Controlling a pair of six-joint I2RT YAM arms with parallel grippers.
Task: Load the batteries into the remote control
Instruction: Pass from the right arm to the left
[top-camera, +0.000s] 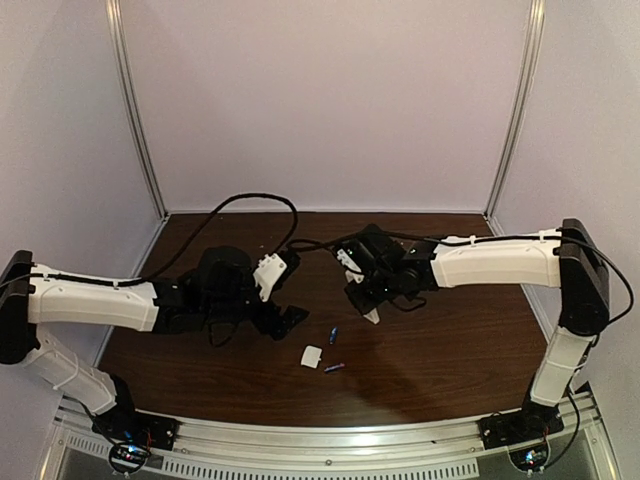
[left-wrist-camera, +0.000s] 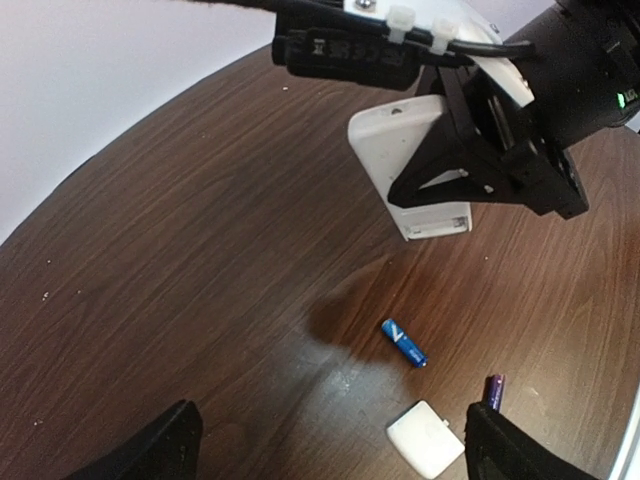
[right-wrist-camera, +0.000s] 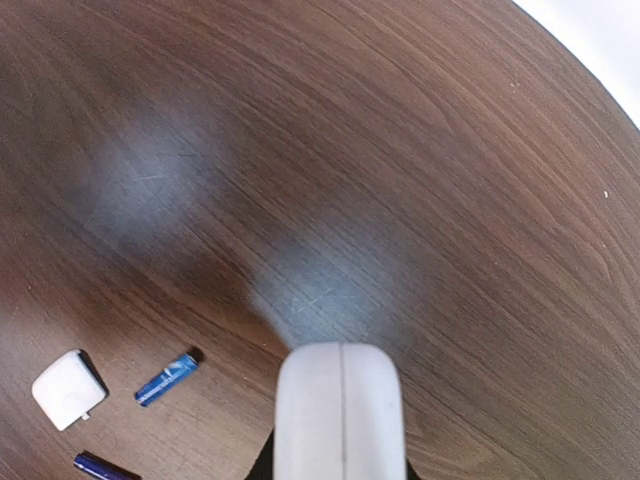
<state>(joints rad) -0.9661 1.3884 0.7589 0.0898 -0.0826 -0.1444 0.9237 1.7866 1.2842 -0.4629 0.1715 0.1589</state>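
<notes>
Though near batteries (left-wrist-camera: 403, 342), remote (left-wrist-camera: 398, 150) in pincer (left-wrist-camera: 468, 178)

We found the crowding near the middle front of the table (top-camera: 450, 350). The blue battery (left-wrist-camera: 403, 342), the darker battery (left-wrist-camera: 494, 390) and the white cover (left-wrist-camera: 425, 440) lay close together, with only narrow strips of wood between them. The left gripper (left-wrist-camera: 340, 452) hung over that cluster, its fingers spread wide around nothing. Just beyond it, the right gripper (left-wrist-camera: 495, 165) clamped the remote control (left-wrist-camera: 405, 150) end down, barring a straight reach across the middle. A black cable (top-camera: 250, 196) looped behind the left arm. The front right and far wood lay bare.
</notes>
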